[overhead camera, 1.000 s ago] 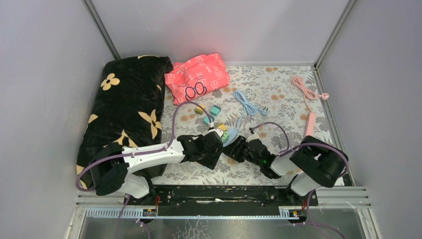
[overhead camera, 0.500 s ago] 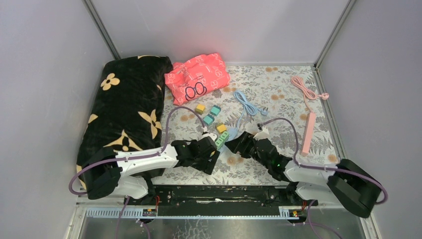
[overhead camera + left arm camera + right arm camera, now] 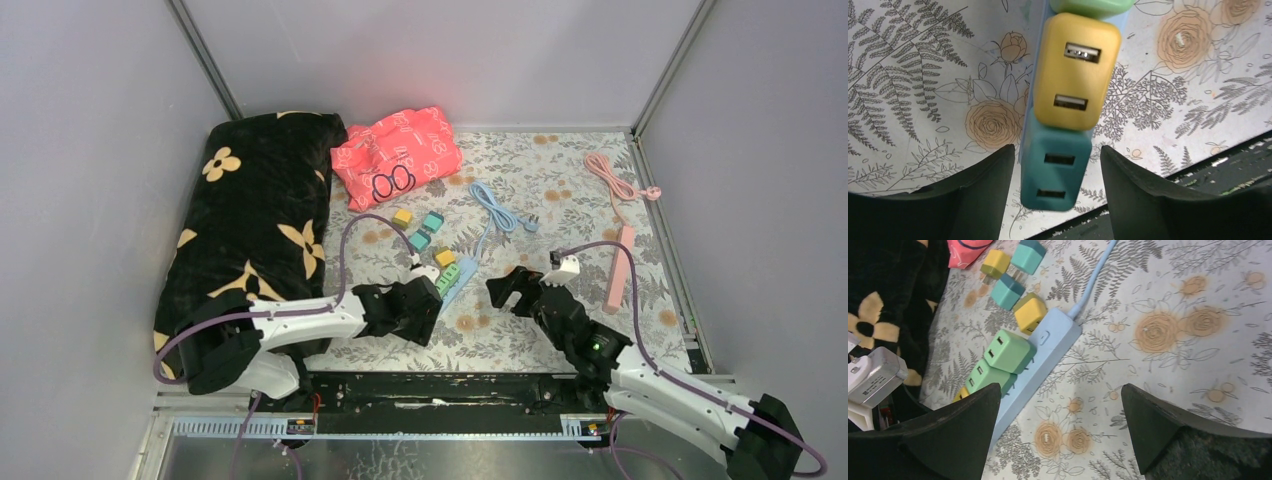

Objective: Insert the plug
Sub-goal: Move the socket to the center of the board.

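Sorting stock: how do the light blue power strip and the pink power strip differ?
The light blue power strip carries pastel cube chargers; the pink power strip shows none. Blue lies centrally; pink lies far right. Both are slim bars lying flat.

bright, soft, even light from overhead, with no glare. shadows on the counter (image 3: 560, 170) are faint and diffuse. both wrist views are sharp mid-frame, while the near black fingers (image 3: 948, 440) look dark, featureless and slightly soft.

No legible text; white print on red bag (image 3: 400, 145) unreadable.
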`<state>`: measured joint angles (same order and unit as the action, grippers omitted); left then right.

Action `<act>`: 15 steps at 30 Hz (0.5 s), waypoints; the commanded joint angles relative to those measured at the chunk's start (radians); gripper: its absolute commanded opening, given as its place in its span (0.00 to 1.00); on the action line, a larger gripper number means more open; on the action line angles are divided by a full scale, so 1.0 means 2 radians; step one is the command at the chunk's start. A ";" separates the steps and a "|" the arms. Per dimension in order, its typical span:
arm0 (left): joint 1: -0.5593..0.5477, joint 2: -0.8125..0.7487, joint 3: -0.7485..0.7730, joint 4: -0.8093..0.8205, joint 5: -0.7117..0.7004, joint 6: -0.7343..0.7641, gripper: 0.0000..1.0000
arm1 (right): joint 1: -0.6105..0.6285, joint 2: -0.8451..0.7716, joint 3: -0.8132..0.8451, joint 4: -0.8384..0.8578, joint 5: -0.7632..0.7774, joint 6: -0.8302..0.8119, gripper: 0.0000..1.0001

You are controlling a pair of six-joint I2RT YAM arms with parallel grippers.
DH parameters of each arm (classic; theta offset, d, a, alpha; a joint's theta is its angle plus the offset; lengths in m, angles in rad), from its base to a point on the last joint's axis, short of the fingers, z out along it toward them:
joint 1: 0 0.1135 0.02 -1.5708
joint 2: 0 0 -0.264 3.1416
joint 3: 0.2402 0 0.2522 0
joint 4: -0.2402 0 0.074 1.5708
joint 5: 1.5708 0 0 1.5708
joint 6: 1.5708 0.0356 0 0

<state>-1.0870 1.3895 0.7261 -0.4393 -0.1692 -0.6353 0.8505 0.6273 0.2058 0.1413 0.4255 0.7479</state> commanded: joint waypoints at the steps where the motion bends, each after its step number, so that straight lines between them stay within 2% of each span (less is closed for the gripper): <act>1: -0.003 0.023 -0.007 0.039 -0.028 0.001 0.68 | 0.002 -0.027 0.014 -0.050 0.049 -0.015 0.98; 5: -0.003 0.028 -0.010 0.042 -0.031 0.000 0.63 | 0.002 -0.031 0.013 -0.047 0.055 -0.019 0.98; 10: -0.003 0.029 -0.008 0.052 -0.025 0.000 0.41 | 0.002 -0.016 0.024 -0.044 0.063 -0.034 0.98; 15: -0.002 0.053 0.032 0.053 -0.031 0.019 0.36 | 0.002 -0.023 0.034 -0.059 0.071 -0.049 0.98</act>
<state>-1.0885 1.4502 0.7235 -0.4049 -0.1928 -0.6205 0.8505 0.5995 0.2142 0.0315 0.5045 0.6888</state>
